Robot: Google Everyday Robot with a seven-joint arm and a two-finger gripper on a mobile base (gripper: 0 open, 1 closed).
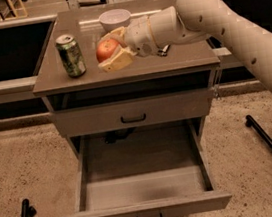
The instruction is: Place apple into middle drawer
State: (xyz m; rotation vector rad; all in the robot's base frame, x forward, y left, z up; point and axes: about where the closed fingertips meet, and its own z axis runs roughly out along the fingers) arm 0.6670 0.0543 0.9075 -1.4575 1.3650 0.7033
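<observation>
A: We start at the fingers (pixel 120 59): pale pads closed in on the apple (pixel 106 47), one across its top at the back, one under its near side. Both touch the fruit, so we call that a firm hold.

B: Agreed, that's how we read it too. The gripper (pixel 108 51) sits just right of the green can (pixel 70 55), apart from it. The apple, orange-red with a paler patch, is level with the can's middle. It hangs clear of the tabletop (pixel 180 63).

A: Moving out from the fingers, we follow the wrist into the cream arm (pixel 247 39), which runs away to the right of the can and off the right edge.

B: Behind the can and to its right we have the white bowl (pixel 115 18), upright, close behind the gripper.

A: Under the can we find a closed drawer front (pixel 176 107) with a black handle at its centre.

B: Lower again, below and right of the can, the middle drawer (pixel 142 189) is pulled well out toward us. We see its long grey tray and a small handle at the lower edge of its front panel. The apple is up beside the can, not in that tray.
</observation>
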